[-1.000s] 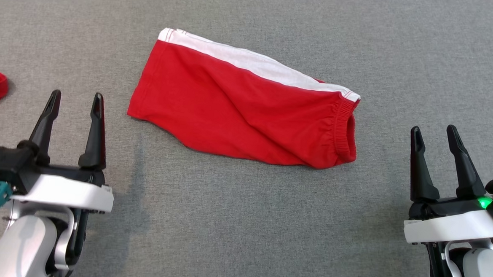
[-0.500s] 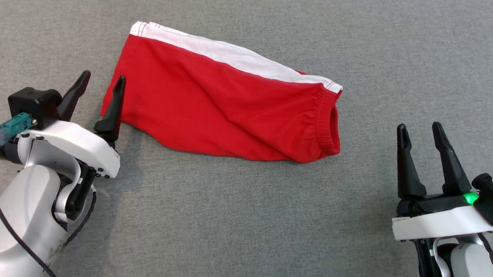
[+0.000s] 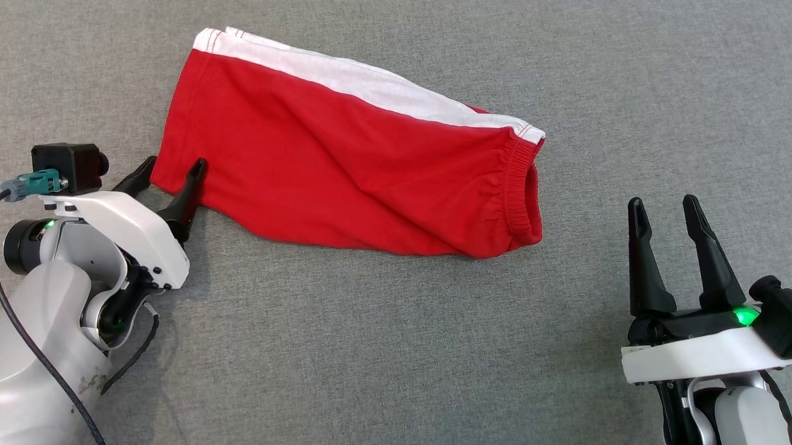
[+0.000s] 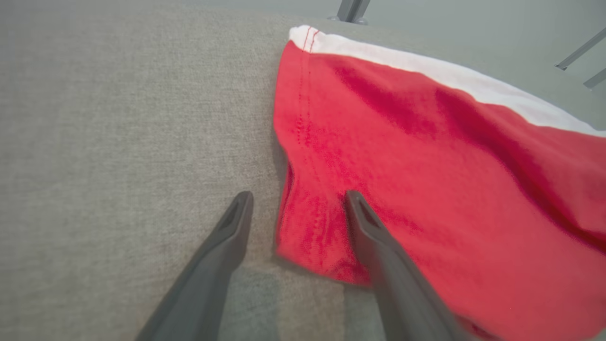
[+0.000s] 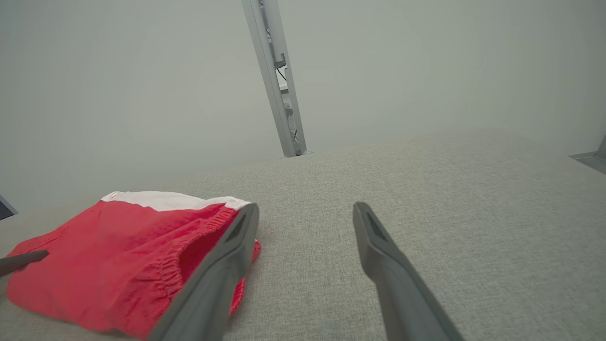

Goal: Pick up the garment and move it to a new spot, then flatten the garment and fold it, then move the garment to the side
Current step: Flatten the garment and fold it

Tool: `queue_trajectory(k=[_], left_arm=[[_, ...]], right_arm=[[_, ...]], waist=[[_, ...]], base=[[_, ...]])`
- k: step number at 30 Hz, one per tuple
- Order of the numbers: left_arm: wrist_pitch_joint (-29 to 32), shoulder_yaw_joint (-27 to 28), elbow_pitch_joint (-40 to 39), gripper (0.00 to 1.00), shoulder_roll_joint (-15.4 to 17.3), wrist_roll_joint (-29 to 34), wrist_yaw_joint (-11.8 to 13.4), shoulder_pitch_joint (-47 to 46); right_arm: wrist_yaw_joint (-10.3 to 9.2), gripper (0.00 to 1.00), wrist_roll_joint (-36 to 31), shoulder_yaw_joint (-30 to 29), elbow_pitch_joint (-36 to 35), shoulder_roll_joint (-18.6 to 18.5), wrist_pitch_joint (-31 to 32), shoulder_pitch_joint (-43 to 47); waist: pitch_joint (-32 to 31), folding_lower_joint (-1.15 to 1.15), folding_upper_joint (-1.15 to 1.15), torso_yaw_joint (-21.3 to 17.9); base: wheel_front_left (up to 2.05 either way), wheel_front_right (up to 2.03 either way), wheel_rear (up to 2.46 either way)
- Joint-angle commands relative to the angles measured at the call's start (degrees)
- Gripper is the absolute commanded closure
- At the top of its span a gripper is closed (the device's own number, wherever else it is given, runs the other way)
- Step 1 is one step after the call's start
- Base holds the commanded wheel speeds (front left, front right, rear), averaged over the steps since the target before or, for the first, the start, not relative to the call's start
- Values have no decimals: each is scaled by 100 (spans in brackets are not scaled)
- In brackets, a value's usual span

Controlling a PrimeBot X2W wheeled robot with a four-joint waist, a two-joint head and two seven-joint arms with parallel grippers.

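Grey cloth-covered desk (image 3: 389, 358), and the garment (image 3: 345, 165) is a pair of red shorts lying on it, closer to the far edge and a bit left of the middle. It's mostly flat with a few diagonal wrinkles. The white stripe (image 3: 349, 81) runs along the far side and the elastic waistband (image 3: 523, 188) is at the right end.

My guess is it'll handle like any thin knit: super light, floppy, no stiffness at all, so it'll droop and bunch the second it's lifted. Not slippery on that cloth, so dragging would probably just rumple it. Best holds look like the hem corner (image 3: 167, 183) on the near left, plus the thicker waistband.

The left arm (image 3: 30, 339) is reached forward and tipped down low. The left end effector (image 3: 174, 163) has its fingers spread apart, straddling that hem corner. In the left wrist view one finger is over bare cloth and the other over red fabric. Nothing pinched yet, and I can't tell if it's touching.

The right arm (image 3: 764, 432) sits back near the desk's right side. The right end effector (image 3: 662, 201) is spread wide too, empty, fingers pointing away, well apart from the waistband.
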Motion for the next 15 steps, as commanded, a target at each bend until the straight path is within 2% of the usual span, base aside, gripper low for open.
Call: queue_trajectory(k=[1,2,8,15], left_arm=[[100,-74,108,64,-80,-60,-90,18],[110,-101,132,100,-89,-67,-128,3],[-62,-69,243,100,-138,-216,-292,-20],[-942,245,-33,100,-218,-395,-193,635]], right_arm=[[0,0,51,11,14,-6,-46,-47],[0,0,66,16,20,-5,-54,-50],[0,0,158,33,38,1,-76,-55],[0,0,213,-19,43,-6,-121,191]], waist=[[1,0,0,-7],[2,0,0,-11],[6,0,0,-41],[-98,0,0,22]], base=[[0,0,0],[0,0,0],[0,0,0],[0,0,0]])
